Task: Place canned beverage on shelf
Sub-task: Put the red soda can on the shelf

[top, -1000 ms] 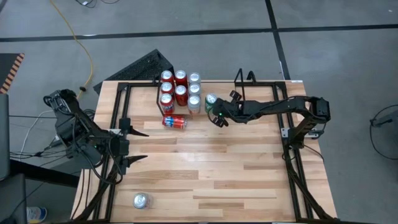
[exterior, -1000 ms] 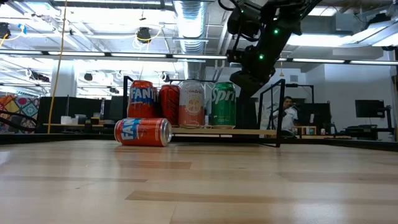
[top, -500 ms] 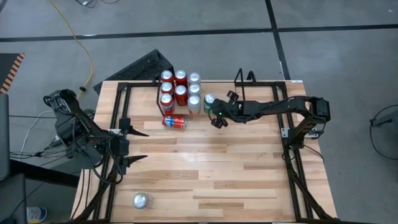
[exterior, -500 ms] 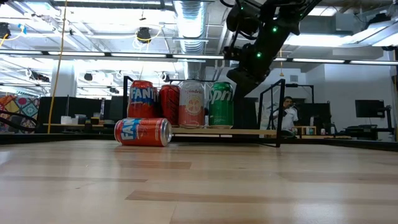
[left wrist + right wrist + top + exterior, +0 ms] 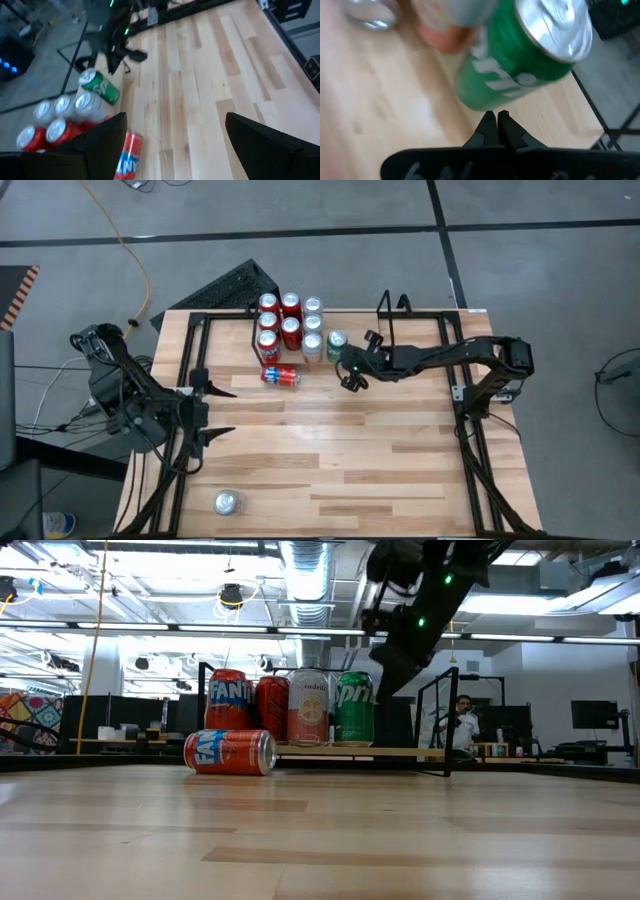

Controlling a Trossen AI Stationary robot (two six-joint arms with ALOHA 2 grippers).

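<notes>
Fingers of right arm [image 5: 349, 379] pressed together — beside green can [image 5: 337, 340] at shelf [image 5: 390, 315] edge, left fingers [image 5: 222, 413] apart.

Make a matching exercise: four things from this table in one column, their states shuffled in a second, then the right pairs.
1. green can
2. orange can
3. silver can
4. right gripper

A. lying on its side before the shelf
B. shut, beside the shelf
C. upright on the shelf
D. alone at the near table edge

Pairs: 1-C, 2-A, 3-D, 4-B
</notes>
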